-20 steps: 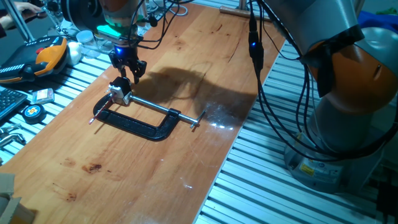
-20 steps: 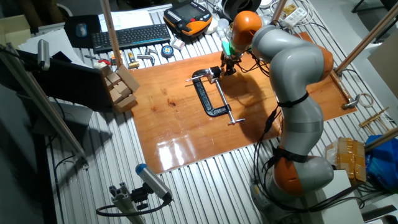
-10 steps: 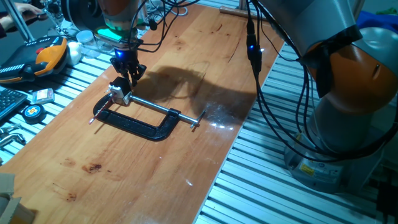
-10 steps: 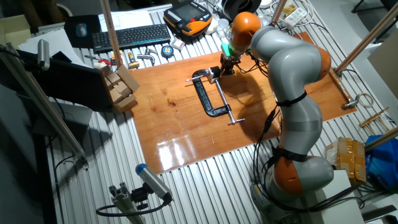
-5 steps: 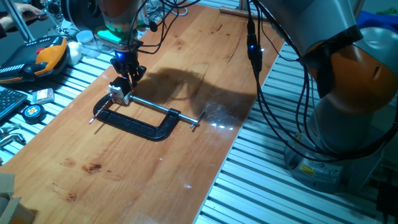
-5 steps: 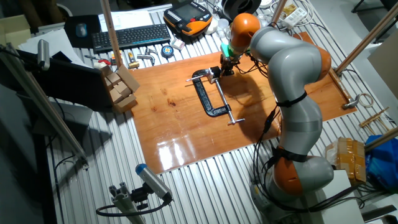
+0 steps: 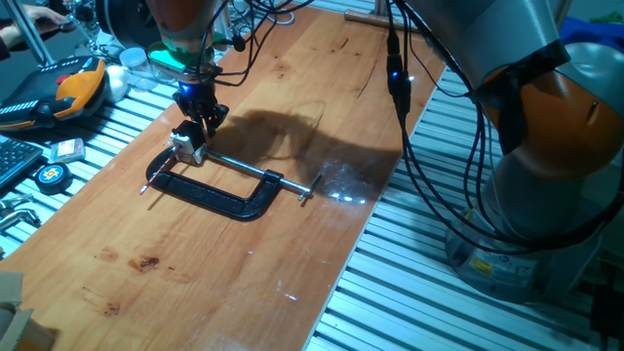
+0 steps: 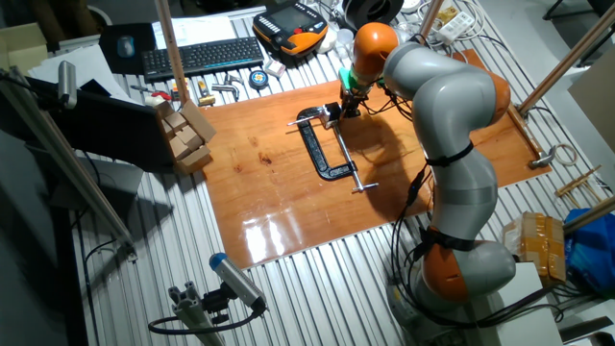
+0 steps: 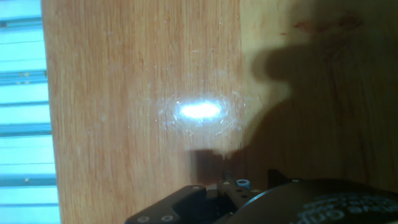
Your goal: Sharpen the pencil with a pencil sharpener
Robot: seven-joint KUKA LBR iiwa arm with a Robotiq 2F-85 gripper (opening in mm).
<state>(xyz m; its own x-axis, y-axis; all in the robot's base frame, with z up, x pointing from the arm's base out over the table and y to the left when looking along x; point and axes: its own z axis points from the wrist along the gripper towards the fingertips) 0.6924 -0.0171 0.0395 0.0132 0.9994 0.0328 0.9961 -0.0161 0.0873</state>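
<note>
By the left edge of the wooden board, about midway along, the small silvery pencil sharpener with its dark top [image 7: 187, 144] sits pinched in the mouth of the big black C-clamp [image 7: 219, 199], whose steel screw rod [image 7: 239, 166] runs away from it toward the crossbar handle. The short, thin dark pencil [image 7: 155, 176] sticks out of the sharpener, held up over the clamp's short end, its pale free end poking out past the corner. The black two-finger gripper [image 7: 204, 119] hangs just above and behind the sharpener, fingers drawn narrow with nothing I can see between them. The hand view shows only bare wood, a glare spot and the hand's own housing, so it confirms nothing.

To my eye the pencil is already in the sharpener, so the job is well along. The step would go best if the claw stayed at the sharpener's dark end and worked there, leaving the pencil in the sharpener's hole. Which way that hole faces is too small to tell.

The clamp frame is the main nuisance: the sharpener sits so close that 1 finger may land on the iron. Off the board's left edge sit an orange-and-black handheld controller [image 7: 73, 86], a tape measure [image 7: 52, 175] and a keyboard [image 8: 197, 55], all well apart from the work.
</note>
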